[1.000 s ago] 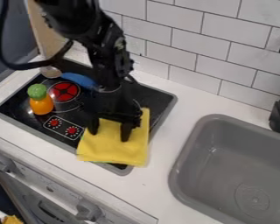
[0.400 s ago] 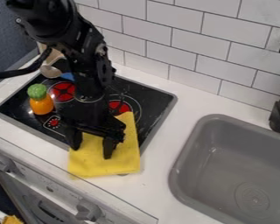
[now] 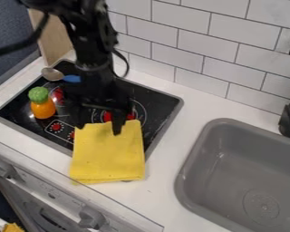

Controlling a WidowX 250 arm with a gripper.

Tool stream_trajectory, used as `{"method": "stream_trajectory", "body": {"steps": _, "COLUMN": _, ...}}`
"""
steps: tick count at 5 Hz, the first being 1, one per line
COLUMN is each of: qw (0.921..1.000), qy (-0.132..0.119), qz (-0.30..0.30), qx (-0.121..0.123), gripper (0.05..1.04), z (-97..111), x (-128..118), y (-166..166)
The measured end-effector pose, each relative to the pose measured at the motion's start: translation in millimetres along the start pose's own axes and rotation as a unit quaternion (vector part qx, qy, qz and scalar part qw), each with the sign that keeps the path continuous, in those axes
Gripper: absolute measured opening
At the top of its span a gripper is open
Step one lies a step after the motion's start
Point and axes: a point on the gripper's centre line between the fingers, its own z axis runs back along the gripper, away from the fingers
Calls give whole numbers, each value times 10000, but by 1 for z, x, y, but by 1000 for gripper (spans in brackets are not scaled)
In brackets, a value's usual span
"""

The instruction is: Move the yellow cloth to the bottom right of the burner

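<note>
Lying across the near right corner of the black stove (image 3: 157, 99), the yellow cloth (image 3: 105, 156) runs from just below the right-hand burner (image 3: 131, 116) over the stove's rim and onto the white surface (image 3: 186, 111). Its lower left corner comes close to the surface's front edge. Spread fairly flat, square in outline; laid out like this, it probably slides easily under light pressure from above, with no pinch needed. The position reads as bottom right of the burner, so the task looks all but complete.

Orange toy vegetable with green top (image 3: 42, 103) upright at the stove's left side, well apart from the cloth. Spoon (image 3: 51, 74) with blue handle near the stove's far left corner, behind the arm. Both clear of the cloth's place, likely no hindrance. Sink (image 3: 185, 174) well off to the right.

Jaws (image 3: 99, 130): set wide apart over the cloth's far edge, tips pointing down, nothing gripped between them. Tips overlap that edge in view; whether they touch the fabric or hang just above, cannot tell. Next move likely a straight lift away. Risk: a tip catching the far edge and rucking or dragging the cloth out of place.
</note>
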Motion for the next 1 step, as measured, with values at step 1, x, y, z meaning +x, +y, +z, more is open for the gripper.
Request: {"method": "stream_trajectory", "body": {"steps": 1, "qw": 9994, "qy": -288, "qz": -131, "qx": -102, "gripper": 999, "z": 20, "x": -5, "y": 1}}
